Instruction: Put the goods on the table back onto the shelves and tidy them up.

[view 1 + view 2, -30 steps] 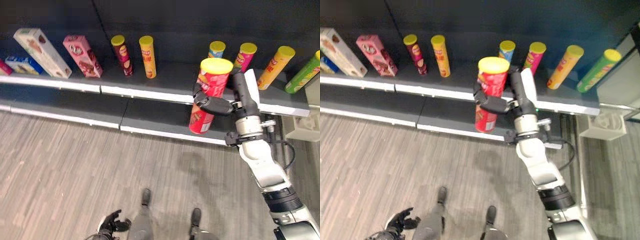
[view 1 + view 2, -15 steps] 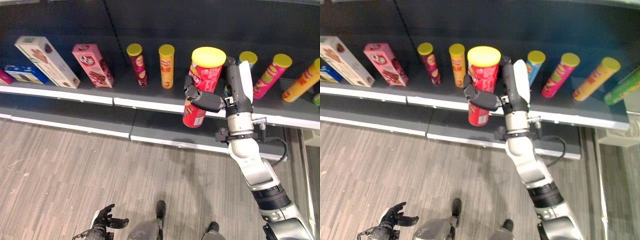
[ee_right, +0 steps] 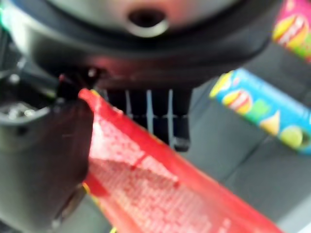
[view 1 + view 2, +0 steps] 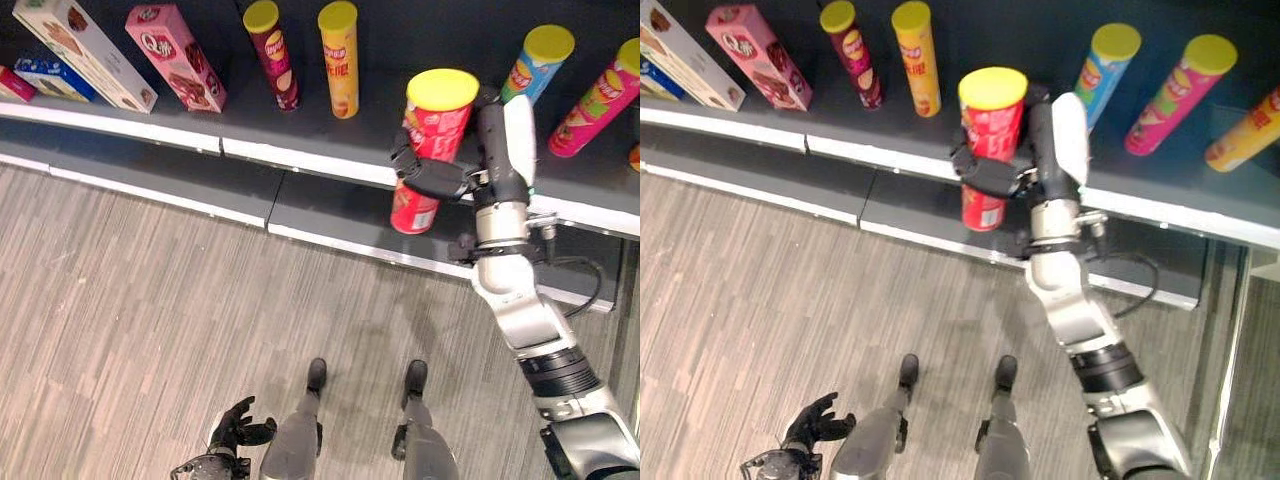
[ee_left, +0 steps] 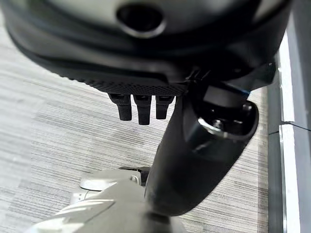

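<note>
The right hand (image 4: 440, 180) has its fingers (image 4: 412, 172) wrapped around the red can (image 4: 430, 150), which now hangs closer to the shelf (image 4: 330, 160), by the blue can (image 4: 535, 60). It looks almost ready to go down, while the left hand (image 4: 235, 430) rests low with fingers loose

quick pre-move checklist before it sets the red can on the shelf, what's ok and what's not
1. Grasp: right hand has its fingers curled round the red can; ok.
2. Can attitude: roughly upright, yellow lid on top, slightly tilted; ok.
3. Landing spot: free shelf space between the yellow can and the blue can; ok.
4. Can base over the shelf: the base hangs in front of the shelf's white edge, not over it; not ok.
5. Clearance to the blue can: the hand's back is close to it, the gap is unclear; cannot tell.
6. Left hand: low by the leg, open, holding nothing; ok.
</note>
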Controlling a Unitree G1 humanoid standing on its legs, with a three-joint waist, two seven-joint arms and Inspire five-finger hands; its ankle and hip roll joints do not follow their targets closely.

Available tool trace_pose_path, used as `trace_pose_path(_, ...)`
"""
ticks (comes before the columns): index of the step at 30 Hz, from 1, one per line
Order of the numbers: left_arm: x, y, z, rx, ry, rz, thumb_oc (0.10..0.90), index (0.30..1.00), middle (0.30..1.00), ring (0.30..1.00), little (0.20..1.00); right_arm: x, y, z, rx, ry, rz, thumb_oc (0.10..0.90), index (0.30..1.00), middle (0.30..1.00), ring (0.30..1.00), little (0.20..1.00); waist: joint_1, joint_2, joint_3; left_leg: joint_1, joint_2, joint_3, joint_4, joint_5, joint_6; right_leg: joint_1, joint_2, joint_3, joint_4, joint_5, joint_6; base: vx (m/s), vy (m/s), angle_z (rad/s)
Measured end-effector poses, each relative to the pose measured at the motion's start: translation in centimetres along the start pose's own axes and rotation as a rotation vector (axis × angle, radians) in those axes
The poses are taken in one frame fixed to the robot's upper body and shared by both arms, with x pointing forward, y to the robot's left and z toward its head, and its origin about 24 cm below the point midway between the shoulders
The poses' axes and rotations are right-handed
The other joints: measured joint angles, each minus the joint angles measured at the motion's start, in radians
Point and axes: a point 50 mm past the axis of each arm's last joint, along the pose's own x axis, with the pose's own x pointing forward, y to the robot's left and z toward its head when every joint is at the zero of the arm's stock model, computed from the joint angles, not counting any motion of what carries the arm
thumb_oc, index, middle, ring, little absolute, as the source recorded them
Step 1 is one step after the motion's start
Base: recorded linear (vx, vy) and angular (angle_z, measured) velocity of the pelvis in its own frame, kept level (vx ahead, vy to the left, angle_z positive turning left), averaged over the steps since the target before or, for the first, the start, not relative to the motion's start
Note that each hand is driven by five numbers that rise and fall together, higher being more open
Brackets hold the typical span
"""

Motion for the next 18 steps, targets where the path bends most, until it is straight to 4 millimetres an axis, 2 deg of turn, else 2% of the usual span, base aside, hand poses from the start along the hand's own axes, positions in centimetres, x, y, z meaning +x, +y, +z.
trace_pose_path(4,0.4,-0.7,1.4,0.023,-0.052,-0.027,0.8,0.9,0.9,0.9,0.9,3.2,-1.8,0.1,-0.101,-0.02,-0.157,0.4,0.3,0.3,0.3,0.3,0.014,0.034,0.021,-0.022,-0.016,-0.023,0.0,0.001,-0.012,-0.01,-0.019,-0.011,0.0,-0.001,0.001,0.0,-0.01,0.16)
trace_pose_path(8,0.5,-0.7,2.1,0.022,-0.089,-0.02,0.8,0.9,0.9,0.9,0.9,4.3,-2.6,0.1,-0.155,-0.025,-0.252,0.4,0.3,0.3,0.3,0.3,0.03,0.047,0.047,-0.047,-0.044,-0.048,0.0,0.004,-0.008,-0.019,-0.05,-0.036,0.0,-0.005,0.012,0.0,-0.004,0.24)
trace_pose_path(10,0.7,-0.9,2.5,0.031,-0.097,-0.02,0.8,0.9,0.9,0.9,0.9,4.9,-3.8,0.0,-0.162,-0.008,-0.338,0.4,0.3,0.3,0.3,0.3,0.056,0.064,0.064,-0.067,-0.061,-0.06,0.001,0.007,-0.004,-0.03,-0.071,-0.05,0.0,-0.008,0.02,0.02,-0.003,0.31)
trace_pose_path(11,0.7,-1.1,2.7,0.039,-0.102,-0.026,0.8,0.9,0.9,0.9,0.9,5.2,-4.3,0.1,-0.161,-0.006,-0.378,0.4,0.3,0.3,0.3,0.3,0.055,0.078,0.069,-0.076,-0.068,-0.074,0.001,0.009,0.0,-0.029,-0.073,-0.063,0.0,-0.009,0.022,0.02,0.0,0.27)
trace_pose_path(14,0.8,-1.1,2.7,0.055,-0.098,-0.026,0.8,0.9,0.9,0.9,0.9,5.6,-5.0,-0.1,-0.173,0.02,-0.441,0.4,0.3,0.3,0.3,0.3,0.082,0.08,0.067,-0.094,-0.088,-0.082,0.001,0.01,0.0,-0.04,-0.094,-0.069,0.0,-0.018,0.034,0.01,-0.002,0.17)
trace_pose_path(18,0.8,-1.1,3.2,0.055,-0.127,-0.028,0.8,0.9,0.9,0.9,0.9,7.0,-6.0,0.2,-0.185,0.018,-0.519,0.4,0.3,0.3,0.3,0.3,0.082,0.08,0.067,-0.117,-0.106,-0.087,0.001,0.01,0.0,-0.055,-0.113,-0.086,0.0,-0.024,0.043,0.0,-0.012,0.13)
